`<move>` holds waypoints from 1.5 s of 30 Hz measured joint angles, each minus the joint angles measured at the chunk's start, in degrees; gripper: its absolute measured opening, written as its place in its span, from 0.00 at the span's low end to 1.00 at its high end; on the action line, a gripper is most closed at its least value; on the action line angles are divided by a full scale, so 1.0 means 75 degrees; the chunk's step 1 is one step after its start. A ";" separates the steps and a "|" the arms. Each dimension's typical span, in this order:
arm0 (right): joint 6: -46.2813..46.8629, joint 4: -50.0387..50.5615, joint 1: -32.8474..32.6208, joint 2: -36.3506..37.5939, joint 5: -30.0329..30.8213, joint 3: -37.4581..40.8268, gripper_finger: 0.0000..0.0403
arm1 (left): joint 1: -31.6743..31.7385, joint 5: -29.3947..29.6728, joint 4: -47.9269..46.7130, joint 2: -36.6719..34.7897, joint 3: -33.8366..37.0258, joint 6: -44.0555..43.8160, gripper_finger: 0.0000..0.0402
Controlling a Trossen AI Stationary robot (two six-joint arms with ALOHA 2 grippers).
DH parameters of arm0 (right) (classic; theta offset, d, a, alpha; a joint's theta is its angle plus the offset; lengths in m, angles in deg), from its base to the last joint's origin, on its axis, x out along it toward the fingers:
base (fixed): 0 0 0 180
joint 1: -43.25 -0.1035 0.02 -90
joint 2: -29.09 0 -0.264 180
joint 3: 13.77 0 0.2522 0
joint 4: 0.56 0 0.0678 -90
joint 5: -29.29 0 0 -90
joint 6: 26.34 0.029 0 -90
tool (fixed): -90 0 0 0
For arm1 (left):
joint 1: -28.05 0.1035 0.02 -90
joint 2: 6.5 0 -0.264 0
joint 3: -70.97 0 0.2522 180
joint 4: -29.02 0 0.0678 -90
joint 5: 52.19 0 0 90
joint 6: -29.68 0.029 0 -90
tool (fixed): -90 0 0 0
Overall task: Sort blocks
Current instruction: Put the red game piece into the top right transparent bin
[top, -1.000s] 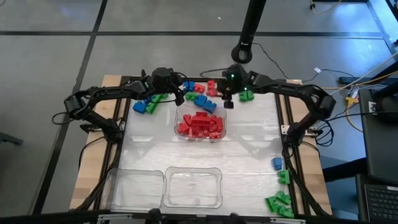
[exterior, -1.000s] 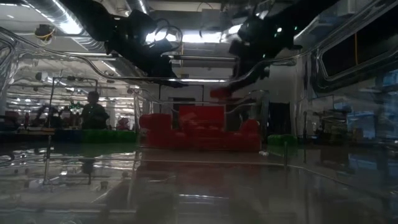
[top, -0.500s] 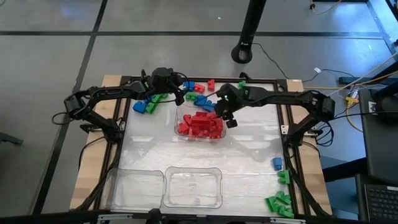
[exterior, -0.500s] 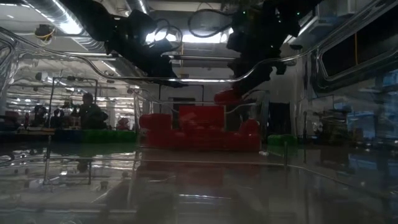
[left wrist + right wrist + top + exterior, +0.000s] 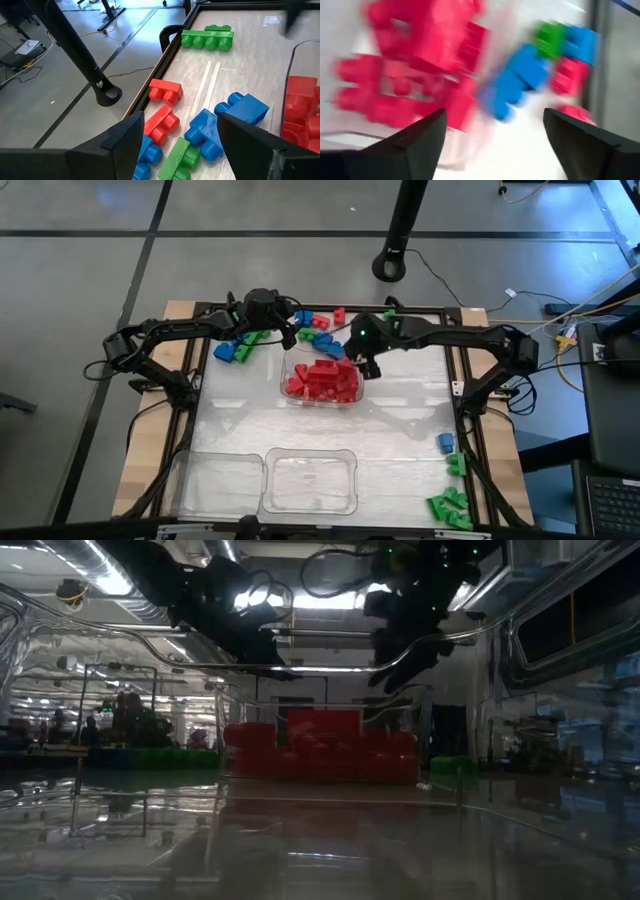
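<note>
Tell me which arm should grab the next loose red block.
Probably left: the left claw is open right over the loose red blocks, while the right claw, also open, sits by the tray.

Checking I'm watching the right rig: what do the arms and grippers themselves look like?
Two dark, near-black jointed arms. The left gripper has two broad, flat matte-black fingers; the right gripper has the same dark wedge-shaped pair. A small green light glows on the right arm's wrist. Black cables loop by the left arm's wrist. No markings are legible.
</note>
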 joint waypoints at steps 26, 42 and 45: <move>-0.0585 -0.4333 0.3791 -0.1863 -0.2536 0.1281 0.87 | 0.0000 0.0000 0.0064 0.0003 0.0000 -0.0003 0.60; -0.4621 -0.5289 0.3726 -0.2493 -0.1870 0.0560 0.87 | 0.0000 0.0003 0.0002 0.0003 0.0000 0.0083 0.60; -0.5098 -0.5373 0.3720 -0.2557 -0.1795 0.0558 0.87 | 0.0000 0.0000 -0.0038 0.0003 0.0000 -0.0003 0.60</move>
